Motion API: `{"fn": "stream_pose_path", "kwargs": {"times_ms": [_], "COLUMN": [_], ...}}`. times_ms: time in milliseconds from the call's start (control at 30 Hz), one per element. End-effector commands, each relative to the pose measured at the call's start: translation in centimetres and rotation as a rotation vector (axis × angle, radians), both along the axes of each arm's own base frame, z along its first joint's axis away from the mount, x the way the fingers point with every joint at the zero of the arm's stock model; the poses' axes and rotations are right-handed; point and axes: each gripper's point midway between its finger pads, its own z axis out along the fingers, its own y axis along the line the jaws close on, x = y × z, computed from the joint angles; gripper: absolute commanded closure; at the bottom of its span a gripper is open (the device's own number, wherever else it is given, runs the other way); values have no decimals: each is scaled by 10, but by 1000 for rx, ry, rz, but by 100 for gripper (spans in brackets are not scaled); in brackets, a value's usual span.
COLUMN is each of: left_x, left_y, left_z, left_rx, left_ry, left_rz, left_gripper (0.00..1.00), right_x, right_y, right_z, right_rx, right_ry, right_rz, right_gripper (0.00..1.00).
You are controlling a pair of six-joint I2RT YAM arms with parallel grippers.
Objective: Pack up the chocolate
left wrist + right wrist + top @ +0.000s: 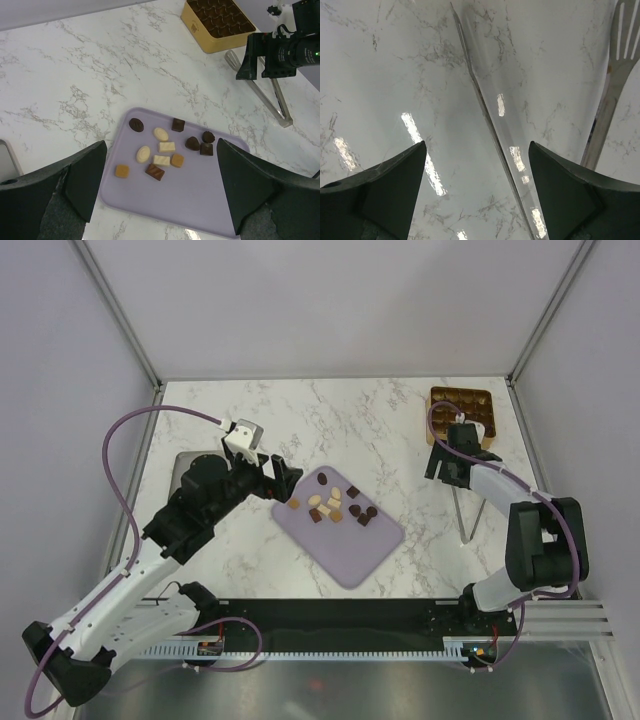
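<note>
Beneath the right hand (476,150), metal tongs (492,100), slotted arm cut off.

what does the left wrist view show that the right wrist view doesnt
Only the left wrist view: the chocolate pieces loose on the lilac mat, the gold tray beyond them, and the open left claw framing the mat. Only the right wrist view: the slots in the head of the tongs, and one tong arm running between the open fingers of the right claw. Both: the marble table and the metal tongs lying on it.
</note>
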Motion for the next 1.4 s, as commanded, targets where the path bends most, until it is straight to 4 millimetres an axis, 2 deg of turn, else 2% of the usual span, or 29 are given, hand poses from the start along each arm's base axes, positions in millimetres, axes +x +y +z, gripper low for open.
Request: {"fn": "stream_pose_path", "kwargs": {"times_ms": [0, 267, 333, 433, 533, 567, 600, 633, 667, 733, 767, 900, 1000, 1067, 1200, 1367], "left_x": [1, 1, 1, 1, 1, 0, 0, 0, 0, 0, 0, -3, -5, -6, -9, -11], "left_y": [7, 10, 10, 10, 8, 8, 8, 8, 8, 7, 7, 4, 2, 1, -2, -5], "left_z": [20, 20, 22, 21, 20, 22, 21, 22, 20, 21, 20, 21, 23, 23, 23, 24], "left_rx": [11, 11, 9, 11, 10, 9, 7, 7, 10, 8, 9, 3, -2, -4, -5, -8], "left_ry": [-80, -83, -90, -87, -83, -86, -85, -85, -83, -84, -82, -79, -83, -84, -83, -85], "left_rz": [20, 34, 37, 35, 28, 28, 28, 28, 26, 24, 22, 8, -1, -7, -24, -36], "left_gripper": [2, 2, 2, 2, 2, 2, 2, 2, 2, 2, 2, 2, 2, 2, 2, 2], "right_x": [10, 16, 16, 12, 5, 7, 7, 4, 6, -1, 2, -11, -21, -27, -36, -41], "right_y": [9, 38, 48, 77, 97, 97, 97, 88, 84, 71, 61, 40, 29, 22, 36, 34], "right_z": [-2, -20, -18, -7, 1, 7, 9, 8, 17, 22, 35, 49, 46, 37, 25, 20], "right_rx": [23, 138, 181, 245, 221, 204, 191, 158, 142, 101, 61, -13, -50, -66, -17, -11], "right_ry": [-25, -22, -35, -69, -73, -84, -81, -58, -71, -45, -68, -38, -1, 43, 88, 103], "right_rz": [58, 191, 226, 323, 396, 396, 388, 351, 327, 264, 217, 146, 127, 131, 281, 341], "right_gripper": [9, 15, 19, 24, 25, 25, 25, 23, 21, 9, 2, 2, 2, 2, 2, 2]}}
